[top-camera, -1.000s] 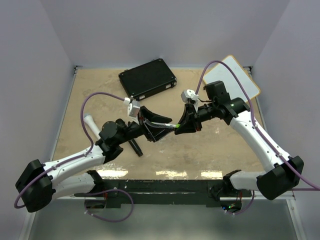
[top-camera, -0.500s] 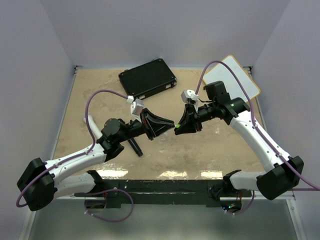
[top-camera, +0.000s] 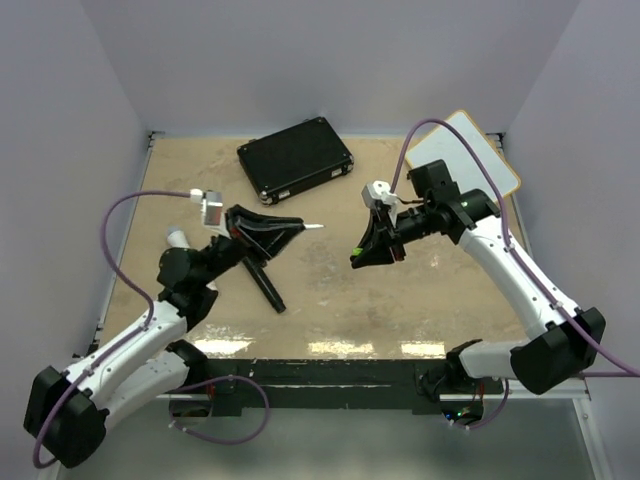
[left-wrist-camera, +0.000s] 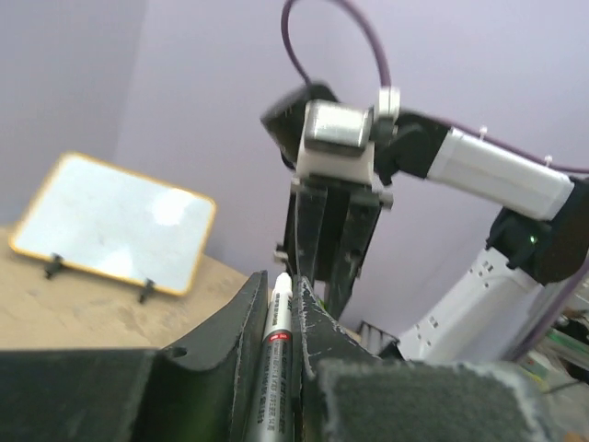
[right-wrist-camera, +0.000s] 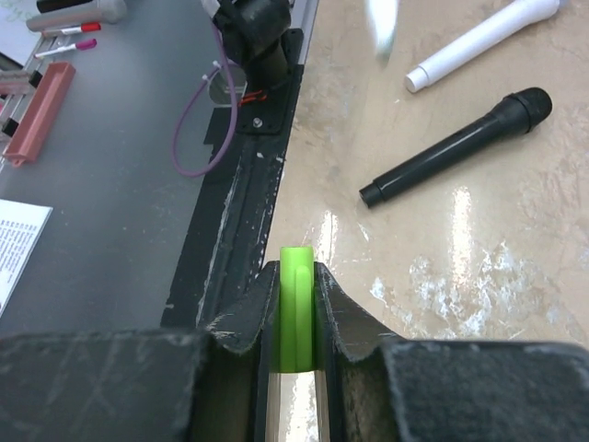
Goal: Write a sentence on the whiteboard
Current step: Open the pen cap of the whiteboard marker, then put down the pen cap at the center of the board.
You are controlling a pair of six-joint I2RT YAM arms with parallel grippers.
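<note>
Spanning the scene, a beige stone-patterned tabletop (top-camera: 330,300) carries a black rectangular case (top-camera: 295,157) at the far middle and a white orange-rimmed whiteboard (left-wrist-camera: 110,226) propped on small feet in the far right corner. The left hand (top-camera: 290,229) pinches a silver-white marker (left-wrist-camera: 279,331), tip outward. Well apart, the right hand (top-camera: 357,259) pinches a bright green cap (right-wrist-camera: 296,318).

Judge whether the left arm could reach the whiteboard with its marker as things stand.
Probably not directly: the whiteboard stands in the far right corner, and the right arm lies between it and the left gripper holding the marker.
</note>
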